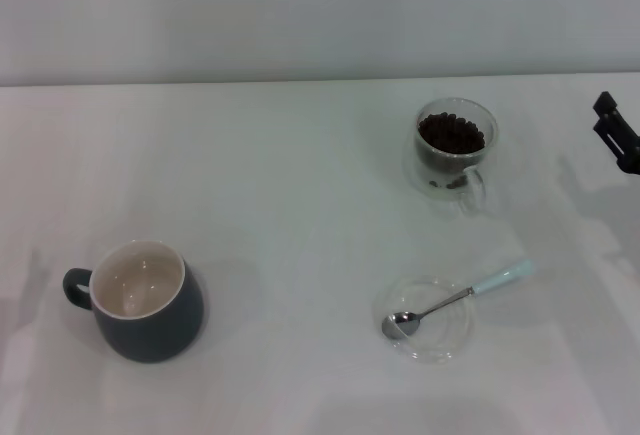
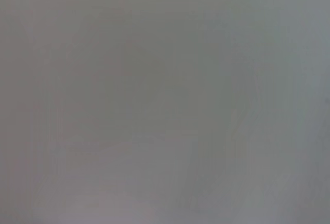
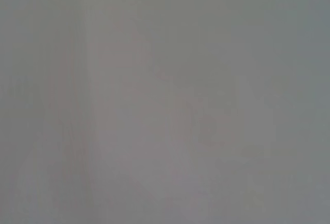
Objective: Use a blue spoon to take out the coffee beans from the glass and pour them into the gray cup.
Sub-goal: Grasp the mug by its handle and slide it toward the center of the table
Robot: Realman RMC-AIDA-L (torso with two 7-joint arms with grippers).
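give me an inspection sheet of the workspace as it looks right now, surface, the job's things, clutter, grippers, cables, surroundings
Surface: white table, no spills seen.
Blue spoon: blue spoon lies with its bowl in the glass saucer, handle pointing out over the rim toward the robot's right.
Glass: glass upright at far right, holding coffee beans.
Gray cup: gray cup upright at near left, empty, handle toward the robot's left.
Clutter: nothing seen.
Grippers: right gripper only partly in view at the right edge of the head view, holding nothing; left not in view.
Cables: nothing seen.
Surroundings: plain pale wall behind the table; both wrist views show nothing.
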